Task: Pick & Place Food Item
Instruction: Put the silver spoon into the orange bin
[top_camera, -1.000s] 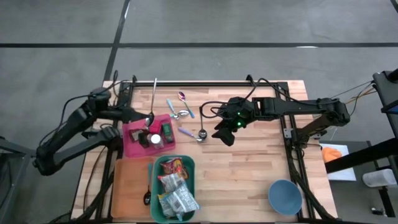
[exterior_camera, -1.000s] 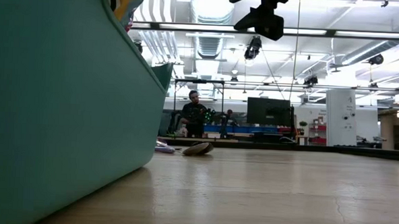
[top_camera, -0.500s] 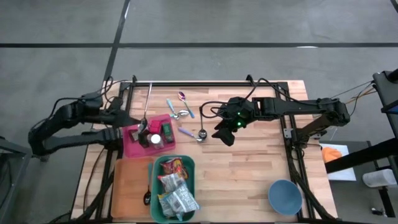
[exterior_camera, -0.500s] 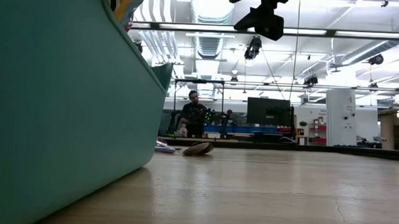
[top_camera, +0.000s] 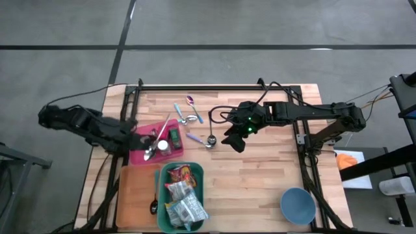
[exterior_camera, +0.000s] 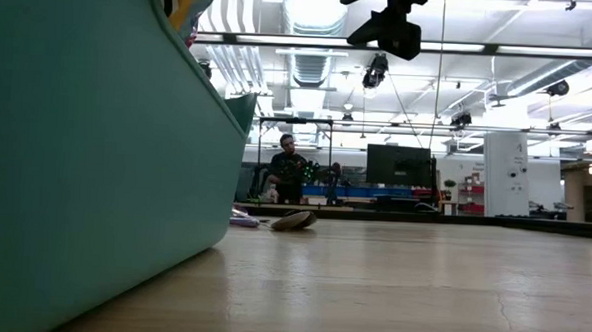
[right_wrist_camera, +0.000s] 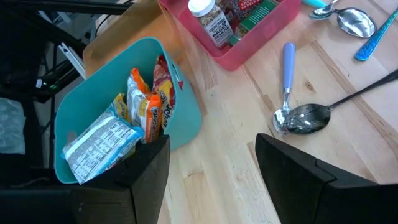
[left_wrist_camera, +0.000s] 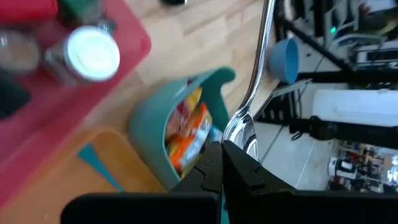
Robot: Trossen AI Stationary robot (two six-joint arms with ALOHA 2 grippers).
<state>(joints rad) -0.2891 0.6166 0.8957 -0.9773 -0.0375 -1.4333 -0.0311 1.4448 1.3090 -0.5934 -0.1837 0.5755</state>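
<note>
Teal bin point(top_camera: 181, 195), near-left, holds snack packets point(right_wrist_camera: 146, 109). Left gripper point(left_wrist_camera: 222, 163) clenched on a spoon point(top_camera: 156, 140) over the pink tray point(top_camera: 138, 153); right gripper point(top_camera: 235, 140) parted, empty, mid-table. Step: carrying the spoon. Next, likely: set the spoon down.

You find bare counter point(top_camera: 260, 179) right of the teal bin point(top_camera: 198, 195); the pink tray point(top_camera: 138, 155) and scattered spoons point(top_camera: 195, 120) crowd the left half.

Legible text on some items.
</note>
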